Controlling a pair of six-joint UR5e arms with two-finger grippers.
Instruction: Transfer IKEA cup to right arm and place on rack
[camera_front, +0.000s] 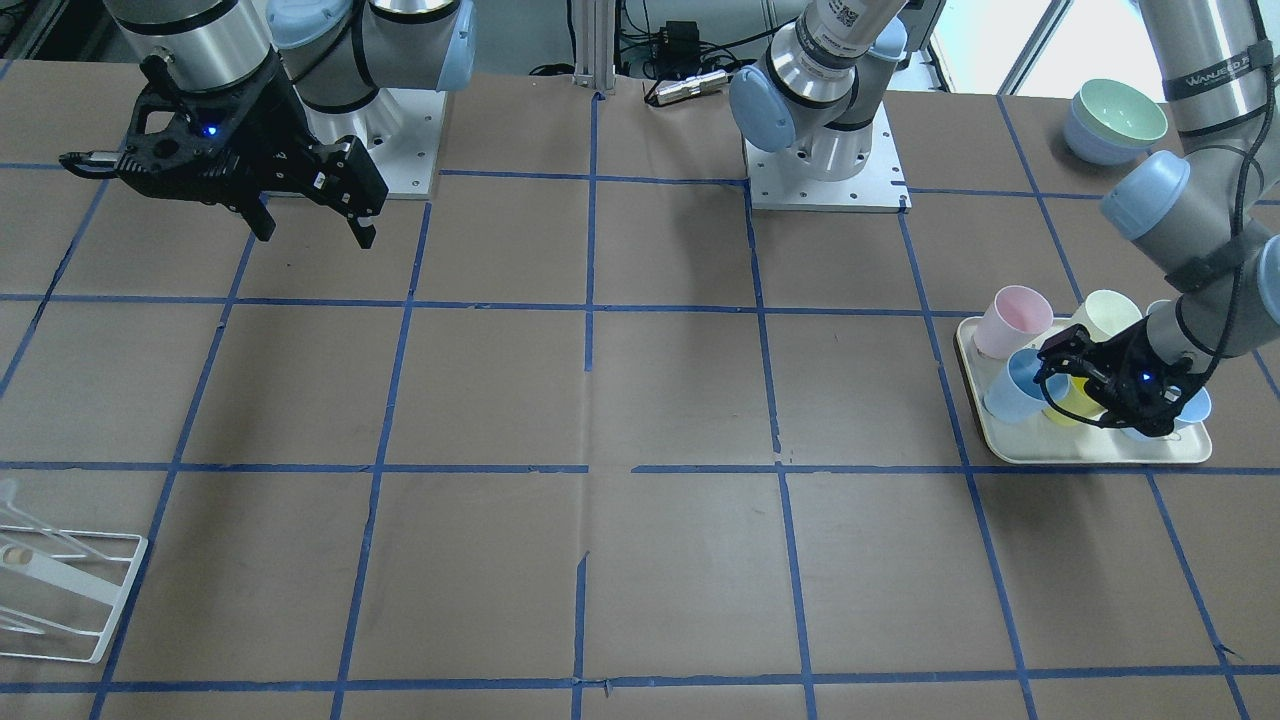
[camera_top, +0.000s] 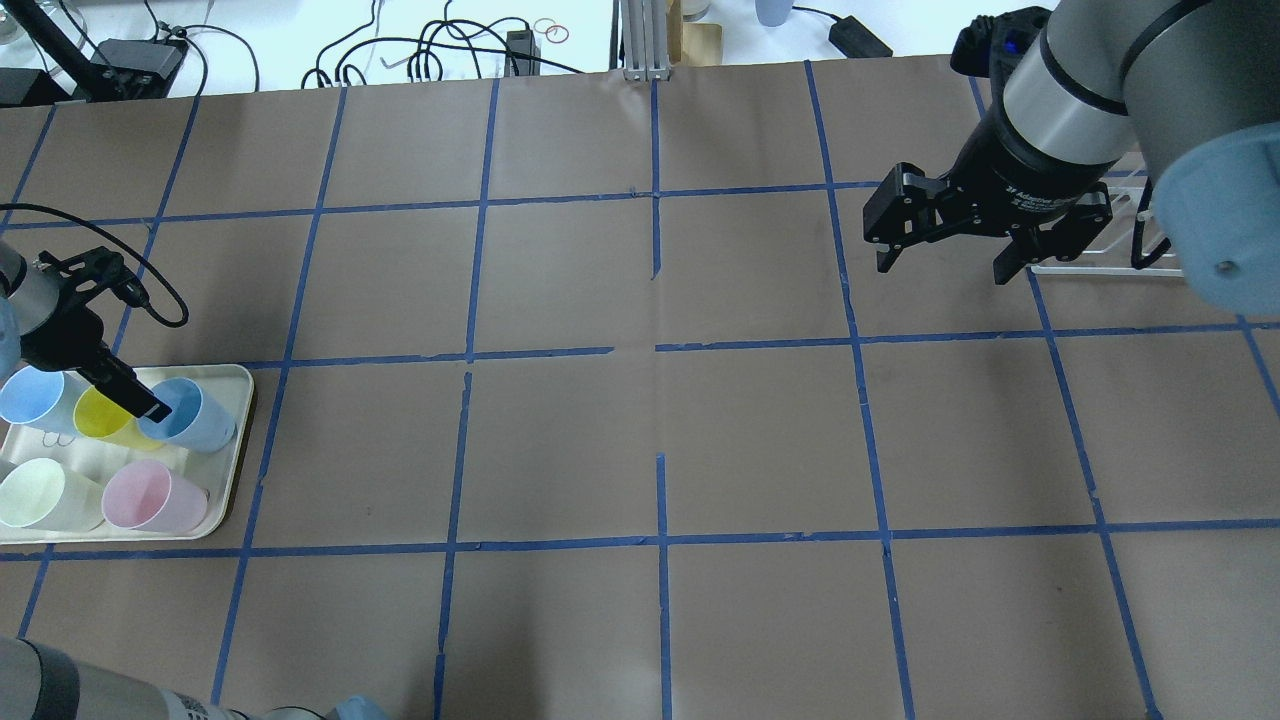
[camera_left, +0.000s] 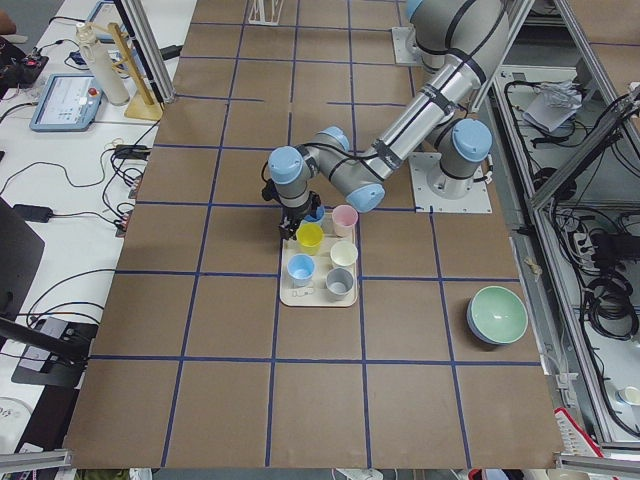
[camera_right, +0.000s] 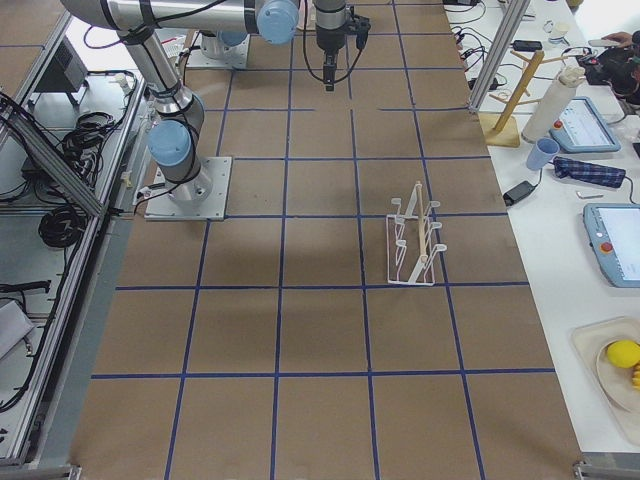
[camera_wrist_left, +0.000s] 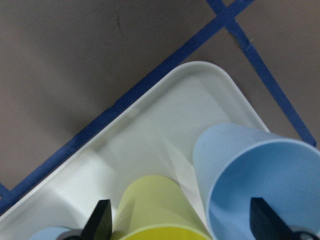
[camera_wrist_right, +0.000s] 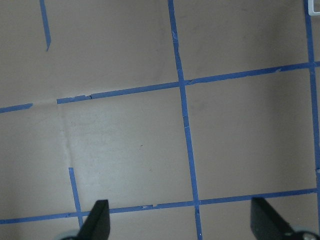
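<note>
Black left fingers (camera_wrist_left: 102, 220) spread at IKEA cup (camera_wrist_left: 260, 175); right fingers (camera_wrist_right: 97, 220) spread; label (camera_top: 1035, 195) perhaps "Adaptive".

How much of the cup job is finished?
Nothing is finished: the IKEA cup stands on the tray. In hand: the left gripper is open over it, one of its fingers inside the rim. Left: lift it, pass it to the open right gripper, then set it on the rack.

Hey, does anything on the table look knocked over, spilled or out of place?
Nothing stands out. The IKEA cup and the other cups look upright on the tray, the rack stands upright on the table, and I see no spill or damage.
</note>
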